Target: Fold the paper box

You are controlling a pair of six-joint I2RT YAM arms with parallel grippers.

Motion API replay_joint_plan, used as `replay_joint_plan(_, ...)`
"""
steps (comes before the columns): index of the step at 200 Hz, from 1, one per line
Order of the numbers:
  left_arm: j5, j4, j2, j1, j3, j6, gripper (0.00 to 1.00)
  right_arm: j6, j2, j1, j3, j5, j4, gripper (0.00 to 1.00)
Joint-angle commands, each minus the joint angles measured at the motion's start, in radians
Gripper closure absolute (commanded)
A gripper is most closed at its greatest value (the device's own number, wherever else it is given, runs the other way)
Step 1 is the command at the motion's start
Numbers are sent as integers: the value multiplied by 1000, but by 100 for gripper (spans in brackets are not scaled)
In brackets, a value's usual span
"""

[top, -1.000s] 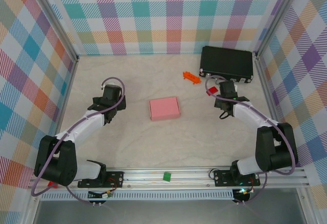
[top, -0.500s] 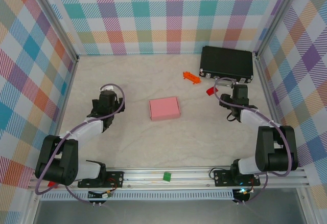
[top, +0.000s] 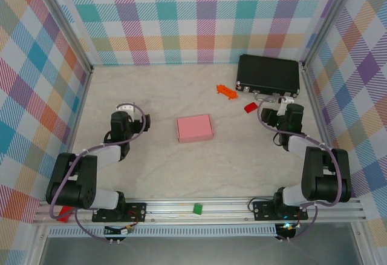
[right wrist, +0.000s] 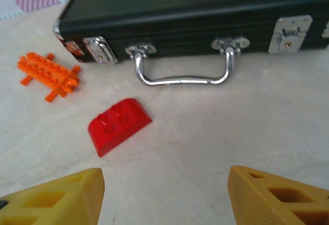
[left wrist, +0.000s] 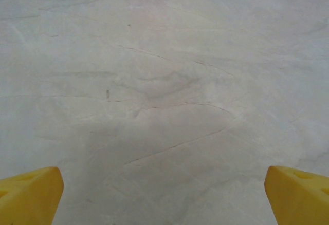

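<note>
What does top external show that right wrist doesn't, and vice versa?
Top external adds the pink paper box lying mid-table and a green piece on the front rail. Right wrist adds close detail: the right end effector open with nothing between its tips, and the case latches. Both: black case, orange piece, red piece.

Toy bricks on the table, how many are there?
2. The orange brick lies by the black case; the red brick sits beside it. A green bit on the rail might be another.
</note>
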Motion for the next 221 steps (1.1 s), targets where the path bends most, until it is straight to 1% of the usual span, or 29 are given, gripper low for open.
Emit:
replay_joint_plan(1,83,126,51,20,-7,7,0,-21,9,-11,-32,-107,110,34)
replay_joint_plan(24,91,172,79,20,-22,9,0,-33,15,-12,-75,-131,177,34)
replay_joint_plan(27,90,182,82,21,-26,9,0,-31,18,-12,-82,-135,216,34)
replay_joint_plan(50,89,251,119,20,-47,10,0,-33,39,-11,-140,-144,343,33)
replay_joint_plan(77,71,374,180,21,-81,10,0,-37,29,-11,-161,-140,366,31)
replay_joint_plan(86,56,338,166,20,-77,-1,0,-39,31,-9,-169,-139,386,30)
replay_joint_plan(95,25,351,178,21,-71,-10,0,-41,32,-8,-176,-140,398,29)
replay_joint_plan(105,-24,295,174,22,-49,-31,0,-47,37,-4,-187,-141,421,28)
replay_joint_plan(112,-28,314,179,22,-53,-34,0,-53,43,3,-197,-135,443,27)
replay_joint_plan(125,-37,311,177,21,-52,-37,0,-67,87,20,-223,-111,524,27)
replay_joint_plan(133,-39,308,175,21,-53,-37,0,-57,129,23,-237,-102,614,24)
replay_joint_plan(136,-36,309,174,21,-53,-37,0,-59,122,24,-234,-101,600,24)
replay_joint_plan(143,-39,314,176,21,-55,-36,0,-65,90,26,-212,-90,501,21)
replay_joint_plan(150,-37,311,175,21,-54,-36,0,-59,100,29,-196,-65,485,9)
replay_joint_plan(152,-38,311,176,21,-54,-35,0,-57,107,30,-193,-62,491,2)
replay_joint_plan(154,-38,311,176,19,-54,-36,0,-56,113,31,-189,-64,494,0)
replay_joint_plan(160,-37,310,176,21,-53,-36,0,-63,117,33,-173,-67,471,1)
replay_joint_plan(169,-37,312,176,22,-54,-35,0,-75,106,56,-155,-23,413,1)
replay_joint_plan(181,-36,312,176,21,-55,-35,0,-79,112,64,-151,-1,418,1)
replay_joint_plan(221,-36,309,177,21,-53,-34,0,-79,108,66,-151,-1,410,1)
